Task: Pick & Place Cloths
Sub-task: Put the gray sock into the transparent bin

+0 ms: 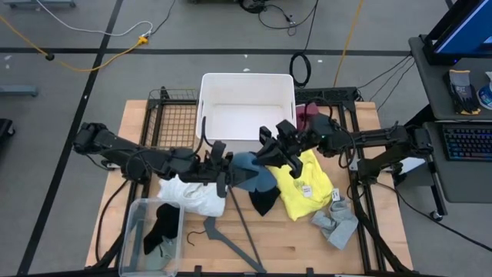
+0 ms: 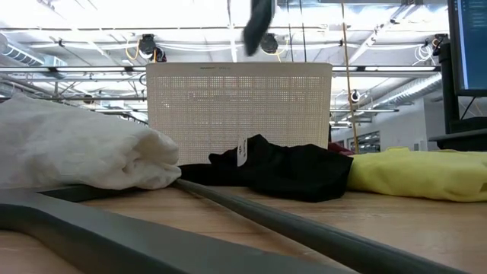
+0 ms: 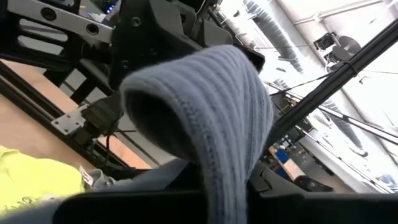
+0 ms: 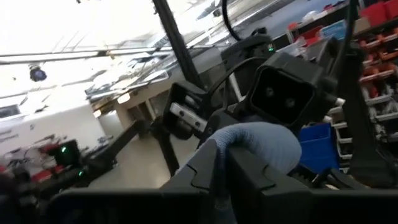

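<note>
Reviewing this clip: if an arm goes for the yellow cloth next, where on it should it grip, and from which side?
Judging by the high view, the yellow cloth lies spread flat on the table, its side toward the grey cloth uncovered. The teal-blue cloth hangs between the left gripper and right gripper. Probably best: come straight down and pinch a raised fold near that uncovered edge.

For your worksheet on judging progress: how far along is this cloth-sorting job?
Done: a black cloth lies in the clear bin. In hand: the left gripper and right gripper hold the teal-blue cloth aloft. Left: white, yellow, grey and maroon cloths lie outside it.
</note>
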You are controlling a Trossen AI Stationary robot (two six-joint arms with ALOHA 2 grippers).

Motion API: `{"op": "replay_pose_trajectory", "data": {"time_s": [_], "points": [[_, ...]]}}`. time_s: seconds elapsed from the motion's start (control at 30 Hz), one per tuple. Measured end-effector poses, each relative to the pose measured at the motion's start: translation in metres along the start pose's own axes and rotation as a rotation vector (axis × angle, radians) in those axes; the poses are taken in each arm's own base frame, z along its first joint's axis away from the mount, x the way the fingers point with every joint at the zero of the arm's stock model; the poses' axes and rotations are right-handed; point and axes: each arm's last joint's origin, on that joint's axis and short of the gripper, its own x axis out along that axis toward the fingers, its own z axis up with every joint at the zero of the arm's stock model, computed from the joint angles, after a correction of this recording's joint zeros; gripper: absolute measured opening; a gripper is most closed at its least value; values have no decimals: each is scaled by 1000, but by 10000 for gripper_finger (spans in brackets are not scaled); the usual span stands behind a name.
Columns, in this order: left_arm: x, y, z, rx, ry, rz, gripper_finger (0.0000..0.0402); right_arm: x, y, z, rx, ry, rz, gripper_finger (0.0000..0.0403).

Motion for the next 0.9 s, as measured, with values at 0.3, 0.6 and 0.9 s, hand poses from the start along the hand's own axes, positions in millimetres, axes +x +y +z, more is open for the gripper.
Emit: {"op": "replay_pose_trajectory", "data": {"time_s": [0.3, 0.6, 0.9], "points": [[-19, -21, -15, -93, 79, 31, 4, -9, -17, -6, 91, 151, -15, 121], [-64, -64, -21, -193, 61, 33, 2, -18, -30, -8, 134, 215, -79, 185], [-125, -98, -22, -370, 120, 47, 1, -20, -33, -7, 133, 210, -93, 196]]}}
